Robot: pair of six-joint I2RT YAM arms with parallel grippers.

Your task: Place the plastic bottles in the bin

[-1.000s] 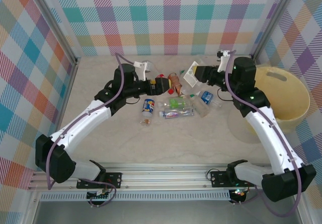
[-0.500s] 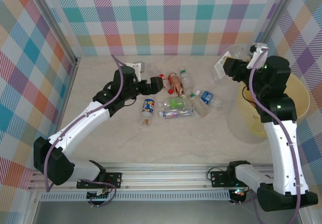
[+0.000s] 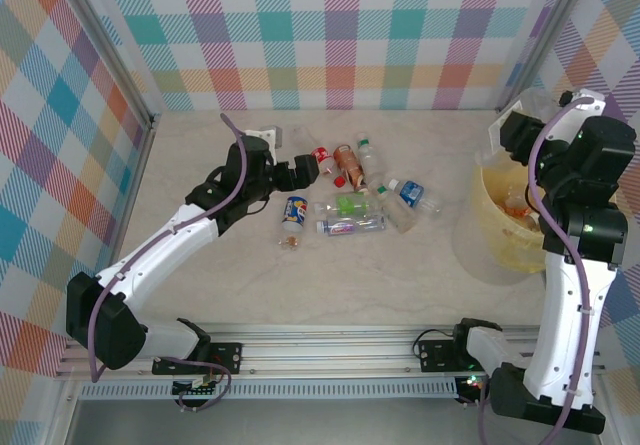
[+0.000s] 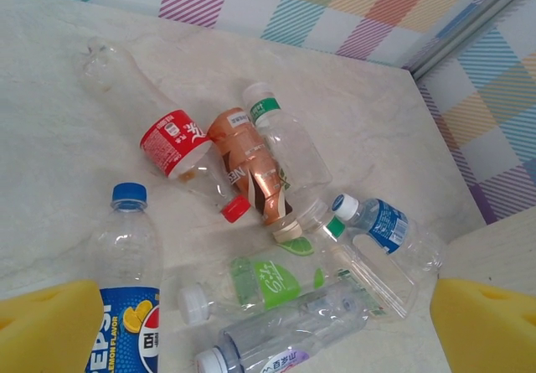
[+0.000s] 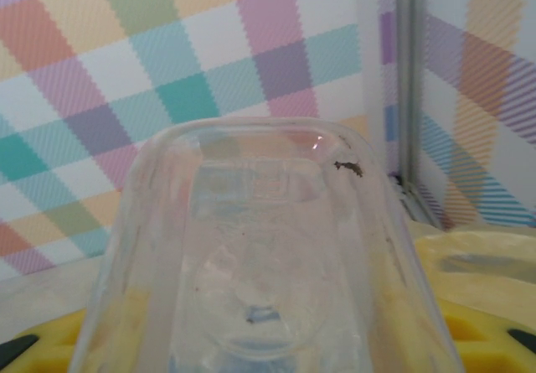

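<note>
The left gripper [image 4: 268, 327] hovers over the near-left edge of a cluster of bottles on the pale marbled table [image 3: 400, 285]. Its yellow pads [image 4: 50, 327] are spread wide and hold nothing.

Just beside the left pad lies the clear Pepsi bottle with a blue label [image 4: 126, 297], its long axis running away from the arms and its blue cap towards the far wall. Beyond it, the clear bottle with a red label [image 4: 172, 142] lies on a diagonal, base far-left and red cap near-right. That cap touches the copper-labelled bottle [image 4: 251, 168], which lies on much the same slant. Against the copper one's other side rests the clear bottle with a green-and-white band [image 4: 285, 142], white cap pointing far-left.

Nearer the arms, the green-labelled bottle [image 4: 268, 282] and the purple-labelled bottle [image 4: 280, 348] lie crosswise, white caps to the left. To their right, the small blue-labelled bottle [image 4: 385, 224] also points its white cap left. All are packed closely, several touching.

Well to the right stands the large round pale-yellow plastic bin [image 3: 475, 245], partly hidden by the raised right arm. Shapes inside it are too small to tell apart.

Above its far rim, the right gripper [image 5: 251, 348] pinches a clear bottle with a white label, whose long axis runs straight out from the fingers towards the checked wall [image 5: 100, 71]. I cannot tell which end leads.
</note>
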